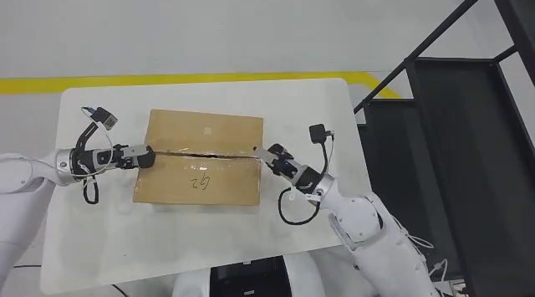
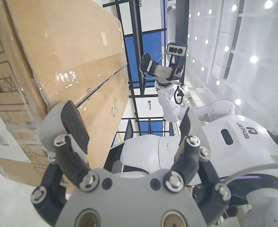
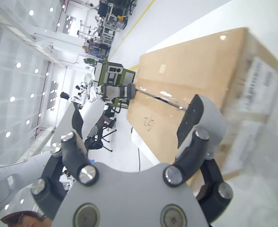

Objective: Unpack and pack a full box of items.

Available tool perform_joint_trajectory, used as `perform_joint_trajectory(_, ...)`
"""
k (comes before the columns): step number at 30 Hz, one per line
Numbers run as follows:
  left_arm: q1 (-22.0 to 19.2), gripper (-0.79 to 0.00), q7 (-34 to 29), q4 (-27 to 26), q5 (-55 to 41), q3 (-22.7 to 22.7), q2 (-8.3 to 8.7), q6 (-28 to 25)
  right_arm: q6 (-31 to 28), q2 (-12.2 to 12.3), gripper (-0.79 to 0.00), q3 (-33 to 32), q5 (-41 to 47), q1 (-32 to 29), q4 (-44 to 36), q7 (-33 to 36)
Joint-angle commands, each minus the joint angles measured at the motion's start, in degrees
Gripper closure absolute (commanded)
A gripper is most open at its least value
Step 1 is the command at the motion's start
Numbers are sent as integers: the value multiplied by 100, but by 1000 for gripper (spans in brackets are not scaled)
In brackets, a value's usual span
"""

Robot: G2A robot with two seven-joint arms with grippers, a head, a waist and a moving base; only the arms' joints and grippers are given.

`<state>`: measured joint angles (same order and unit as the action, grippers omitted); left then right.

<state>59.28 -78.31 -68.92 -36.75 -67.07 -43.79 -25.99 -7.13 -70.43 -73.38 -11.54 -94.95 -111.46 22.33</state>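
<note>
Item: left jaws, spread wide and empty, at the box [image 1: 199, 130] end by its taped seam [image 1: 205, 154]. The right jaws are likewise at the opposite end. Box sits closed mid-desk [image 1: 84, 230]. I'd lift both flaps at the seam together (tape looks split). Beyond: black rack [image 1: 468, 113], well apart.

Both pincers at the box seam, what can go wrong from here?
1. The clear tape looks split along most of the box seam; if any still holds, prying flaps may lift or drag the box.
2. The left pincer and right pincer, both open, sit at opposite seam ends; uneven pushes could skew the box on the table.
</note>
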Motion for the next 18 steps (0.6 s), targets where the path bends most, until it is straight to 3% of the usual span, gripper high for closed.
perform_joint_trajectory(1,0,-785,0,0,0,0,0,0,215,42,-785,-281,-262,-285,-22,-55)
perform_joint_trajectory(6,0,-785,0,0,0,0,0,0,686,76,-785,-333,-917,-562,246,-208)
perform_joint_trajectory(18,0,-785,0,0,0,0,0,0,726,52,-785,-53,-1660,-320,1077,-763)
